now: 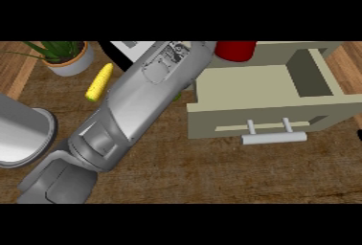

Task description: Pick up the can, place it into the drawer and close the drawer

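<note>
My left forearm (134,105) is stretching diagonally toward the far side, its hand hidden past the top edge, so I cannot tell how my fingers are set. The red can (235,50) is showing at the far rim of the open drawer (247,91). A yellow corn cob (99,82) is lying left of my arm, near a potted plant (65,55).

We see one grey forearm (134,103): smooth, glossy panelled shell, recessed panel lines on its far section, and a segmented near joint.
</note>
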Controlling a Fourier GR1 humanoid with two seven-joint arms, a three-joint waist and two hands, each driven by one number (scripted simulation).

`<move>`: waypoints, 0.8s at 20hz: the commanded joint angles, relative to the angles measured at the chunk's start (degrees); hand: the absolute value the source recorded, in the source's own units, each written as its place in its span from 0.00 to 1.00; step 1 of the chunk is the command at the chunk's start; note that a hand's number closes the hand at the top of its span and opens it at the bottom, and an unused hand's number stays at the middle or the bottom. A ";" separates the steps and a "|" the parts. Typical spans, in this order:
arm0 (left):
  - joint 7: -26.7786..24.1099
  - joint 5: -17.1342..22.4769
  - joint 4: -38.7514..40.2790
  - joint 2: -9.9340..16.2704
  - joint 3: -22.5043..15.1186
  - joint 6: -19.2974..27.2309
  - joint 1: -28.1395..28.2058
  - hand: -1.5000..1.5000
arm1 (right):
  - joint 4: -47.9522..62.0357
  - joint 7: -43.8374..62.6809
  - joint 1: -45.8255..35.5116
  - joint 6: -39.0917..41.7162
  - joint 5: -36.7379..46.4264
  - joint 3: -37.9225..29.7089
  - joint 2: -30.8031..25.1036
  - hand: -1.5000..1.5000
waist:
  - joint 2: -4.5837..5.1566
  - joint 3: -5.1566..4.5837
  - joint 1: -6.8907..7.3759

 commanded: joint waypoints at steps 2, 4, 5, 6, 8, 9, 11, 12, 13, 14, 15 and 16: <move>-3.61 4.61 3.80 0.00 -3.73 0.23 -0.21 1.00 | 2.98 -2.02 -1.56 0.03 1.53 0.47 0.04 0.00 | 0.14 0.02 -0.32; -4.55 5.83 6.46 0.00 -4.47 0.59 -1.03 1.00 | 0.31 1.70 -2.99 -1.26 0.81 1.60 0.52 0.00 | 0.35 0.01 -0.96; -1.83 6.99 3.71 0.00 -8.02 2.91 -1.21 1.00 | 0.03 2.93 -4.36 -1.22 0.28 -0.37 -1.62 0.00 | 0.06 0.01 -0.81; -4.25 6.08 9.03 0.00 -3.50 -0.34 -3.21 1.00 | 2.40 0.78 -3.85 -0.42 -0.12 -0.82 -1.45 0.00 | 0.36 0.02 -0.52; -7.15 7.80 8.29 0.00 -7.05 2.08 -0.60 1.00 | 3.12 1.07 -5.52 -0.73 0.20 -0.45 -1.69 0.00 | 0.73 0.07 -2.12; -7.74 7.66 9.04 0.00 -6.84 1.04 -1.41 1.00 | 1.76 1.34 -4.94 -2.08 1.86 0.46 -0.41 0.00 | 0.50 0.03 -1.37; -9.91 8.07 10.30 0.00 -7.49 3.27 -0.42 1.00 | 2.24 0.87 -5.11 -1.70 3.73 3.13 0.41 0.00 | 0.69 0.03 -1.69; -8.34 8.10 11.21 0.00 -7.73 2.94 -2.88 1.00 | 1.62 0.52 -2.34 0.02 0.43 0.54 -0.56 0.00 | 0.50 0.06 -2.12; -8.64 9.28 10.32 0.00 -9.34 3.85 -0.43 1.00 | 0.94 2.19 -4.38 -1.26 0.11 -0.12 -0.92 0.00 | 0.48 0.04 -2.13; -6.82 9.18 9.11 0.00 -11.70 4.92 -1.64 1.00 | 2.84 2.90 -6.98 -2.14 1.12 -0.17 -1.56 0.00 | 0.38 0.05 -1.65; -7.49 9.79 11.16 0.00 -10.93 4.47 -2.25 1.00 | 3.64 -0.14 -5.39 -0.37 0.45 -0.23 -1.49 0.00 | 0.75 0.11 -2.84; -9.70 9.57 11.65 0.00 -11.14 4.15 -1.34 1.00 | 3.22 2.82 -8.21 -1.50 0.46 -0.01 -2.21 0.00 | 0.81 0.05 -2.24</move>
